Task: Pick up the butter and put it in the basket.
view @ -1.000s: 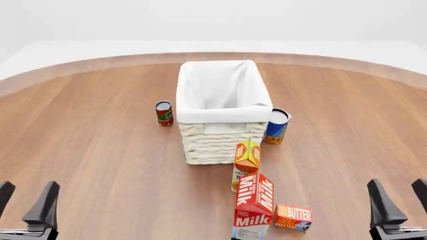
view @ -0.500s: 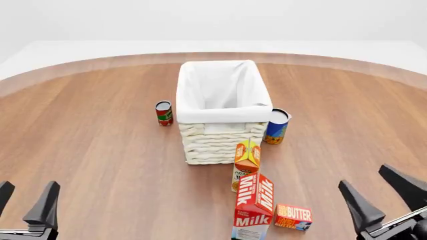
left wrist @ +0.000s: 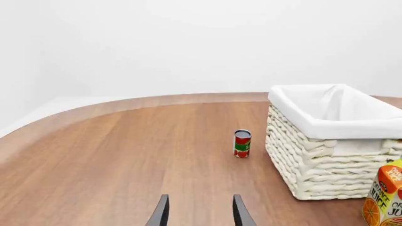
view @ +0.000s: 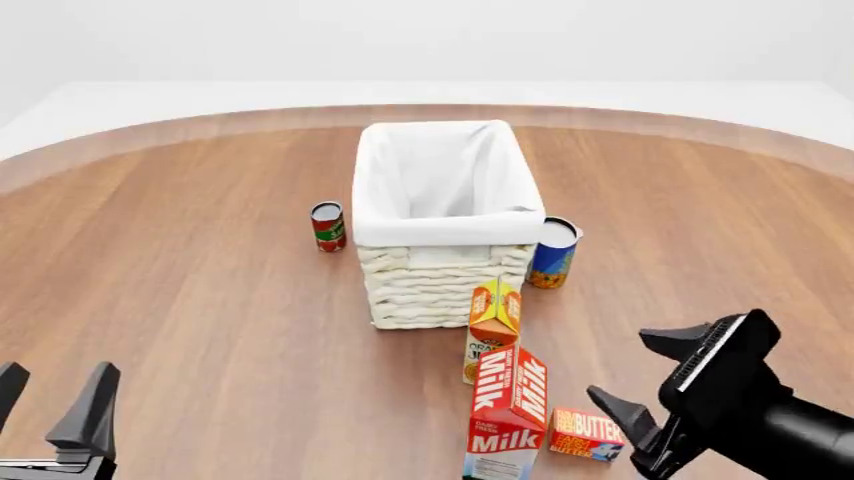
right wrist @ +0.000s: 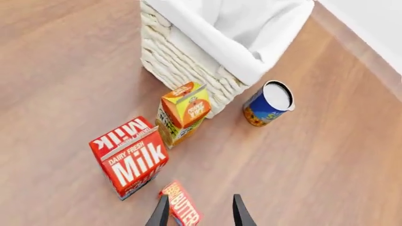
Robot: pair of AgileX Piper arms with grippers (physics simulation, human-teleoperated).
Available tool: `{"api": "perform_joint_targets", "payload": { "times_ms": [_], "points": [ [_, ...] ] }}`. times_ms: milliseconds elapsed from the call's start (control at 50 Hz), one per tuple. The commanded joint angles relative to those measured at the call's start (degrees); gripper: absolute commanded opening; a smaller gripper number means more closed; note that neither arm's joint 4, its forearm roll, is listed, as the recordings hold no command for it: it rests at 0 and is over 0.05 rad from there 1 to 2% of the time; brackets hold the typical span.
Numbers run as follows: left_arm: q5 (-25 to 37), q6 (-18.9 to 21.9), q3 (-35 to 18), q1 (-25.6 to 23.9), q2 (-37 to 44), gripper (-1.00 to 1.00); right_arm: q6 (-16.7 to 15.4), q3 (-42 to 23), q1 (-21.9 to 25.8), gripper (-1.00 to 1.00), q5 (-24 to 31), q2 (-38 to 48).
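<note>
Now Closing In on the Butter

We have the right end effector (view: 661,392) tipped over beside the butter (view: 587,434), its fingers spread wide and holding nothing. The butter lies flat on the tabletop (view: 200,300), just beside the milk carton (view: 507,410) and well short of the basket (view: 441,215). From the right wrist view, the butter (right wrist: 182,207) sits partly under one fingertip rather than centred in the gap.

To do this step well, we judge we should shift sideways until the box is centred, then turn so the fingers straddle its narrow sides (the milk carton (right wrist: 131,157) leaves little room on one side). Descending slowly should keep us from knocking that carton or the juice carton (view: 494,315) behind it. The left end effector (view: 54,410) waits at the near edge, fingers apart and empty.
</note>
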Motion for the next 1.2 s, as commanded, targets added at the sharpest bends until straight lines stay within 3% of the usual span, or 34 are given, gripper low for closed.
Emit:
{"api": "perform_joint_targets", "payload": {
  "times_ms": [20,40,140,240,340,380,500,580,600,760,840,1200],
  "points": [
    [0.0,0.0,0.0,0.0,0.0,1.0,-6.1,-3.4,2.6,1.0,6.8,7.4],
    [0.0,0.0,0.0,0.0,0.0,1.0,-4.8,-4.5,3.2,1.0,8.1,6.8],
    [0.0,0.0,0.0,0.0,0.0,1.0,-8.3,-5.3,2.4,1.0,11.5,8.7],
    [0.0,0.0,0.0,0.0,0.0,1.0,-10.1,-5.2,1.8,1.0,12.0,12.0],
    [0.0,0.0,0.0,0.0,0.0,1.0,-14.0,-4.3,-0.2,1.0,12.6,14.0],
    [0.0,0.0,0.0,0.0,0.0,1.0,-19.3,-2.7,-4.0,1.0,12.5,14.8],
    [0.0,0.0,0.0,0.0,0.0,1.0,-25.0,-2.4,-6.2,1.0,13.4,14.7],
    [0.0,0.0,0.0,0.0,0.0,1.0,-31.0,-1.7,-9.9,1.0,12.5,15.6],
    [0.0,0.0,0.0,0.0,0.0,1.0,-29.7,-2.7,-8.8,1.0,12.9,16.1],
    [0.0,0.0,0.0,0.0,0.0,1.0,-33.9,-2.6,-10.5,1.0,13.1,17.3],
    [0.0,0.0,0.0,0.0,0.0,1.0,-38.2,-0.6,-13.5,1.0,13.6,16.1],
    [0.0,0.0,0.0,0.0,0.0,1.0,-40.5,0.9,-14.3,1.0,10.7,18.5]
  ]
}}
